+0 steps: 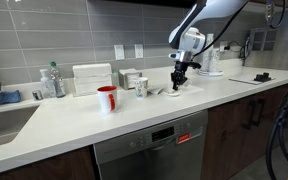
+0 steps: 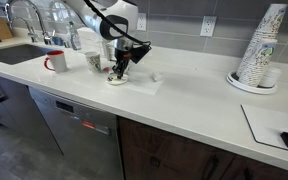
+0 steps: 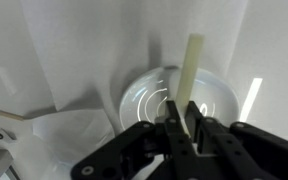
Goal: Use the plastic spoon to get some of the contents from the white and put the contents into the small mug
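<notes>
My gripper point(image 3: 185, 128) is shut on the handle of a pale plastic spoon point(image 3: 189, 75), held upright over a white bowl point(image 3: 144, 98). In both exterior views the gripper point(image 1: 180, 75) point(image 2: 120, 67) hangs just above the white bowl point(image 1: 176, 90) point(image 2: 116, 80) on the counter. The small whitish mug with a dark pattern point(image 1: 141, 87) point(image 2: 93, 61) stands just beside the bowl. The spoon's scoop end and the bowl's contents are not clear.
A white mug with a red handle point(image 1: 106, 98) point(image 2: 56, 61) stands past the small mug. A white napkin point(image 3: 54, 135) lies under the bowl. A sink point(image 1: 4, 120), bottles point(image 1: 52, 82), a stack of paper cups point(image 2: 259, 48) and a white board point(image 1: 254, 76) sit on the counter.
</notes>
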Action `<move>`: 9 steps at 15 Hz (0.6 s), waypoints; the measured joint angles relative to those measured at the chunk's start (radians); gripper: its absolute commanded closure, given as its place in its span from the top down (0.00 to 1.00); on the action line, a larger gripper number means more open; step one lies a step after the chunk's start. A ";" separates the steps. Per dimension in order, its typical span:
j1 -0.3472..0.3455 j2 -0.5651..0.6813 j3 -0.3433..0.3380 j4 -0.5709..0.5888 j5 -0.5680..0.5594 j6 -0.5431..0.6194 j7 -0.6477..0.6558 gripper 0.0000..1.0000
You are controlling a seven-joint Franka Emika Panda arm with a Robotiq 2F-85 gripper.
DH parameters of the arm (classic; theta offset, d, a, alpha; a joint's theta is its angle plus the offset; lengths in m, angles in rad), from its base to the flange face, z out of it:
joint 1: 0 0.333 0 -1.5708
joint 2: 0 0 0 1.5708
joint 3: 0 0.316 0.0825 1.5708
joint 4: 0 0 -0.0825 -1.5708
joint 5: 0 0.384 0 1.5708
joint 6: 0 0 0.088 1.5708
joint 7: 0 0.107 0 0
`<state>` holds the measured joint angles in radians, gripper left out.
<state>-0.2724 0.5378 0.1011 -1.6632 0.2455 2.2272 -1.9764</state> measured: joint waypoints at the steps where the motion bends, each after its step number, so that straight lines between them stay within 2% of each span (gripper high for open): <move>1: 0.002 0.000 -0.001 -0.001 -0.003 0.017 -0.008 0.04; 5: 0.012 -0.003 -0.005 -0.015 -0.028 0.100 -0.037 0.04; 9: 0.018 -0.013 -0.005 -0.025 -0.045 0.113 -0.052 0.04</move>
<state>-0.2547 0.5248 0.0960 -1.6885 0.2007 2.3406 -2.0285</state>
